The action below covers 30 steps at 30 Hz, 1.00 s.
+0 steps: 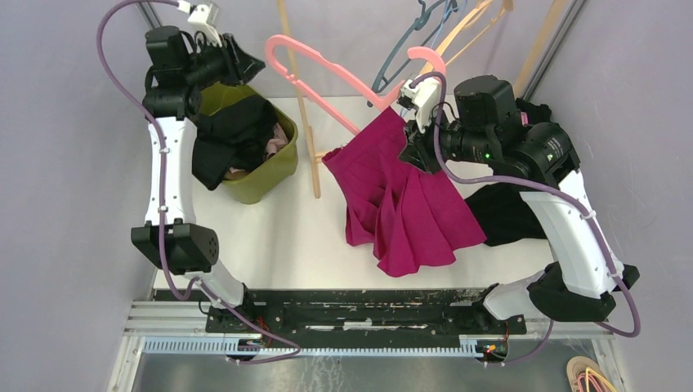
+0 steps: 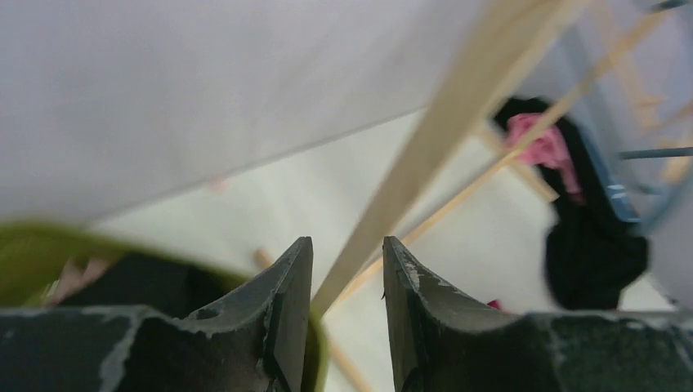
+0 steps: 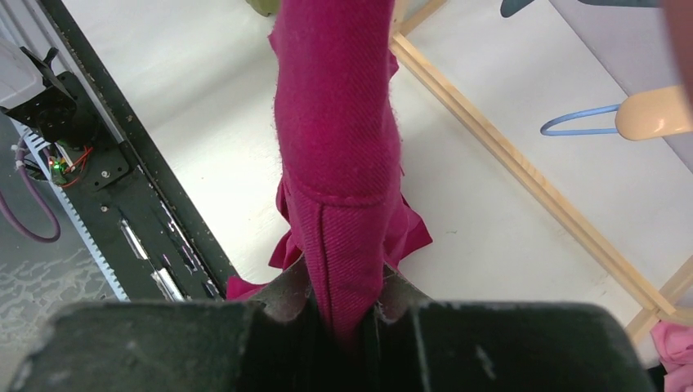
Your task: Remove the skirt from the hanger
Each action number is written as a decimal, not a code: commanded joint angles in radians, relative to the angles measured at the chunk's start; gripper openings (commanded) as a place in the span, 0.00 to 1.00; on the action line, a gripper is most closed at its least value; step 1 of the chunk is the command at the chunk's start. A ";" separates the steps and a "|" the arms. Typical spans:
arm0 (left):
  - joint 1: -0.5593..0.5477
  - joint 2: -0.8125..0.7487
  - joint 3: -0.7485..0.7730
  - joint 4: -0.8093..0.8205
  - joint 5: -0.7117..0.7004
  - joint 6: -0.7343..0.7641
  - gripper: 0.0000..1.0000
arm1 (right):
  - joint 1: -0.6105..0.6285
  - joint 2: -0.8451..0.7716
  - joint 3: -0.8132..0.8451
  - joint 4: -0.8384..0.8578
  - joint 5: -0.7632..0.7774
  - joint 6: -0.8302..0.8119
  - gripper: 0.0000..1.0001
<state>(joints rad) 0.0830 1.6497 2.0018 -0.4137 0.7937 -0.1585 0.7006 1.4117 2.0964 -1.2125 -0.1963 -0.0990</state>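
The magenta skirt [image 1: 404,208] hangs in folds, its hem above the white table [image 1: 278,237]. My right gripper [image 1: 411,152] is shut on its waistband, and in the right wrist view the cloth [image 3: 339,155] runs straight up out of the gripper [image 3: 343,304]. A pink hanger [image 1: 323,77] slants in the air above; its lower bar meets the skirt's top edge. High at the back left my left gripper [image 1: 252,67] stands open just beside the hanger's left end. Nothing sits between its fingers [image 2: 347,245]; the hanger does not show in that view.
A green basket [image 1: 274,171] with dark clothes stands below the left gripper. A wooden rack post [image 1: 310,139] rises between basket and skirt, and its rails [image 3: 523,175] lie on the table. Blue and wooden hangers [image 1: 417,33] hang at the back. A black garment [image 1: 507,212] lies at the right.
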 commanded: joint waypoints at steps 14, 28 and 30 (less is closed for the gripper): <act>-0.071 -0.254 -0.261 -0.207 -0.375 0.219 0.46 | 0.055 0.083 0.027 0.015 0.080 -0.058 0.01; -0.270 -0.520 -0.297 -0.261 -0.830 0.446 0.45 | 0.229 0.234 0.149 -0.031 0.267 -0.149 0.01; -0.297 -0.554 -0.326 -0.268 -0.877 0.508 0.45 | 0.236 0.237 0.145 -0.035 0.288 -0.159 0.01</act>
<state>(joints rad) -0.1677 1.1606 1.7088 -0.7017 0.0429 0.2001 0.9169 1.6520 2.1914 -1.2827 0.0238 -0.2028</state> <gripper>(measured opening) 0.450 0.172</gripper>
